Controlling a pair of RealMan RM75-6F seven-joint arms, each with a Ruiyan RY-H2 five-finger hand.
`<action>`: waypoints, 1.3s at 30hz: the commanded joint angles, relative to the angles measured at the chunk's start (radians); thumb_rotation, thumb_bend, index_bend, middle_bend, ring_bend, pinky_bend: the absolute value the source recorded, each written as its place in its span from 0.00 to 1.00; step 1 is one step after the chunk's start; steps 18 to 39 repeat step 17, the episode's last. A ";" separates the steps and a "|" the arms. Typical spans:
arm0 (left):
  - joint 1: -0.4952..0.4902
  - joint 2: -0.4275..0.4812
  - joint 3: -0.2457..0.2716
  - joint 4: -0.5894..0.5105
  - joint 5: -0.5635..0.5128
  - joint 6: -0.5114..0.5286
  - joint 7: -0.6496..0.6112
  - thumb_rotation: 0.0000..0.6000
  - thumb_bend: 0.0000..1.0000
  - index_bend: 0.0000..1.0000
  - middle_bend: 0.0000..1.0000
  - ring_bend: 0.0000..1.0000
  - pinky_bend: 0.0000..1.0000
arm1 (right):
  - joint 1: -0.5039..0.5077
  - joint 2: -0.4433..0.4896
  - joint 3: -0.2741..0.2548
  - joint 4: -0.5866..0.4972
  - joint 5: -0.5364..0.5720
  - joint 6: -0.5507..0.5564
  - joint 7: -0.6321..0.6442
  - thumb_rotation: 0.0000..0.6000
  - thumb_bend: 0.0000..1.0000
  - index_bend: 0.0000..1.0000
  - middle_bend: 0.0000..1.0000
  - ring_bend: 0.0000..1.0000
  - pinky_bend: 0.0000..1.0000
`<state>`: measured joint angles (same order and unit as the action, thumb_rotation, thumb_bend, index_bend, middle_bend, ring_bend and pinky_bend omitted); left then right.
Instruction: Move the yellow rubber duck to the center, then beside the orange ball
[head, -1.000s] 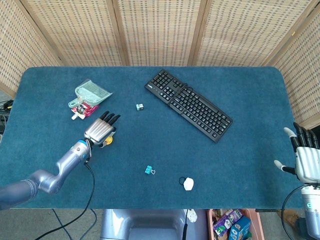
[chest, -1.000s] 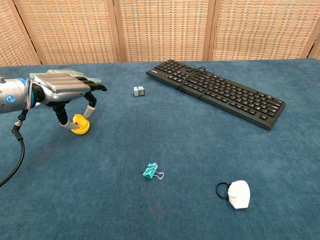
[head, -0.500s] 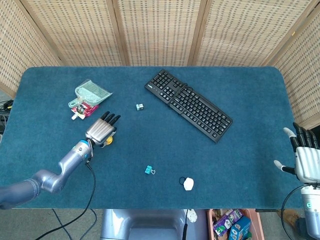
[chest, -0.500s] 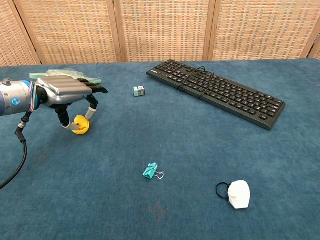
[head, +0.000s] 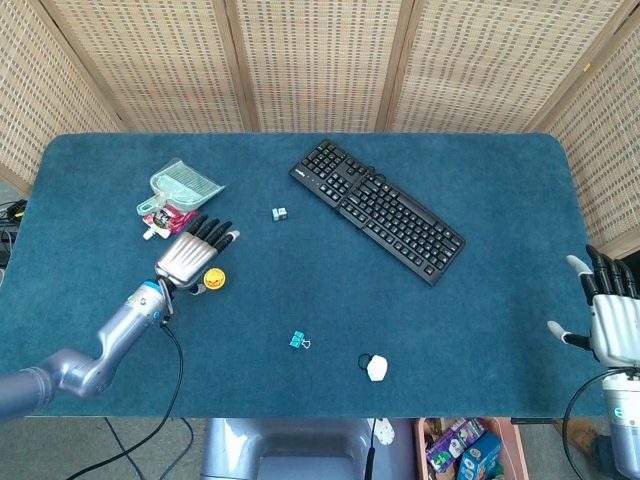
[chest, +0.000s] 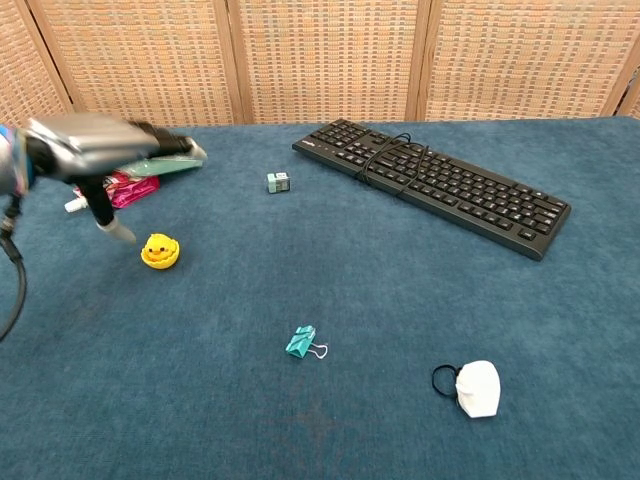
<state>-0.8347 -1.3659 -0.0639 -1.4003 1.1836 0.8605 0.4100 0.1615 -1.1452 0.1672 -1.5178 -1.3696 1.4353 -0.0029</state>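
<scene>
The yellow rubber duck (head: 214, 278) (chest: 159, 251) sits on the blue table (head: 480, 200), left of the middle, with nothing holding it. My left hand (head: 190, 254) (chest: 95, 155) hangs just above and left of the duck, fingers spread and empty, blurred by motion in the chest view. My right hand (head: 607, 312) stays open past the table's right edge, seen only in the head view. No orange ball shows in either view.
A black keyboard (head: 377, 208) (chest: 430, 184) lies at the back right. A small grey-green block (head: 279, 214) (chest: 278, 181), a teal binder clip (head: 298, 341) (chest: 300, 342) and a white pouch (head: 376, 368) (chest: 476, 387) are scattered about. A green dustpan with a pink pouch (head: 176, 196) lies behind my left hand.
My left hand has let go of the duck and pulled up. The duck stays on the table where it was.
</scene>
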 joint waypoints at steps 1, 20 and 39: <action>0.162 0.169 -0.030 -0.224 0.028 0.283 -0.068 1.00 0.00 0.00 0.00 0.00 0.00 | -0.003 0.001 0.001 0.000 -0.002 0.007 0.000 1.00 0.00 0.00 0.00 0.00 0.00; 0.500 0.191 0.039 -0.377 0.022 0.672 -0.014 1.00 0.00 0.00 0.00 0.00 0.00 | -0.017 0.007 -0.004 -0.023 -0.026 0.040 -0.014 1.00 0.00 0.00 0.00 0.00 0.00; 0.500 0.191 0.039 -0.377 0.022 0.672 -0.014 1.00 0.00 0.00 0.00 0.00 0.00 | -0.017 0.007 -0.004 -0.023 -0.026 0.040 -0.014 1.00 0.00 0.00 0.00 0.00 0.00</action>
